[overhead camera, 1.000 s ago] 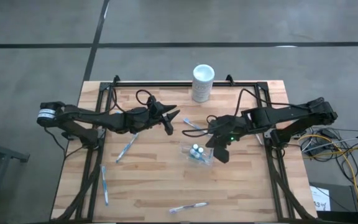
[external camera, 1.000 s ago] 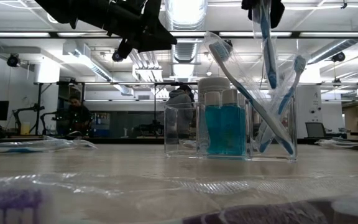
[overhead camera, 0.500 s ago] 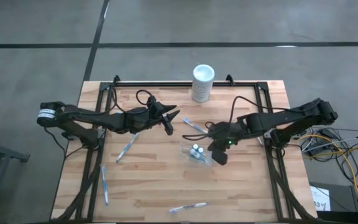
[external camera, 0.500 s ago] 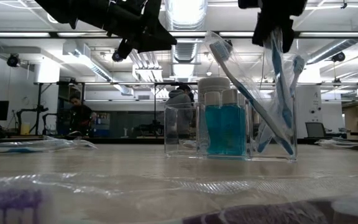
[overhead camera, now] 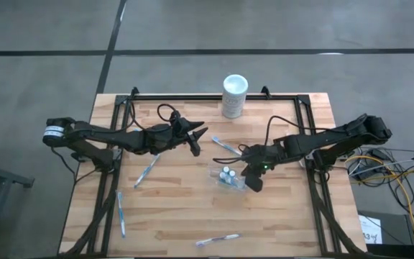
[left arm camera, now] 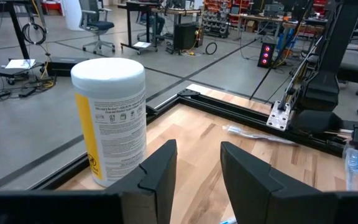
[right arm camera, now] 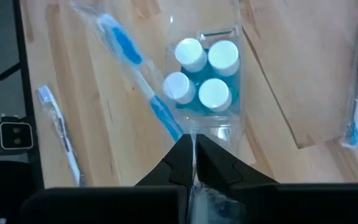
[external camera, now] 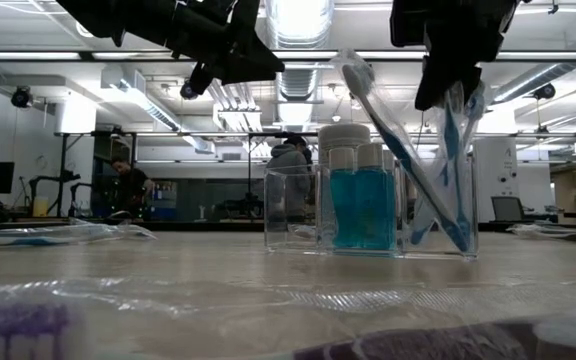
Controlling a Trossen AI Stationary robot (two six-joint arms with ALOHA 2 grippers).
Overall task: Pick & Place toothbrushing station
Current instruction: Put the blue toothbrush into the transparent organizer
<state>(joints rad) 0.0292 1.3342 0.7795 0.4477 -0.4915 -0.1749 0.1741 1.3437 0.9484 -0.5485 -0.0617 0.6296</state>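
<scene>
The toothbrushing station's clear plastic cup (external camera: 368, 208) stands mid-table (overhead camera: 228, 177). It holds teal tubes with white caps (right arm camera: 201, 73) and leaning blue-and-white toothbrushes (external camera: 398, 150). My right gripper (overhead camera: 251, 180) hangs just above the cup's right compartment (external camera: 446, 92) and is shut on a wrapped toothbrush (external camera: 456, 160) that reaches down into it. My left gripper (overhead camera: 196, 137) waits open and level, left of the cup, with nothing between its fingers (left arm camera: 197, 180). My right gripper pinches the wrapped toothbrush's upper end (right arm camera: 194, 138) between its two fingers, coming from above and slanting down. The brush hangs nearly upright below the fingers, its lower part (external camera: 461, 225) inside the cup's right compartment. Whether its tip rests on the bottom cannot be told.
A white cylinder (overhead camera: 235, 96) stands at the table's far edge. Loose wrapped toothbrushes lie at the left (overhead camera: 147, 171), near left (overhead camera: 121, 214), near edge (overhead camera: 218, 239) and just beyond the cup (overhead camera: 223, 146). A black frame (overhead camera: 192, 96) borders the tabletop.
My right gripper has come down toward the cup, staying shut on the toothbrush and rolling a little. The brush, which hung above the cup, now reaches down into its right compartment.
</scene>
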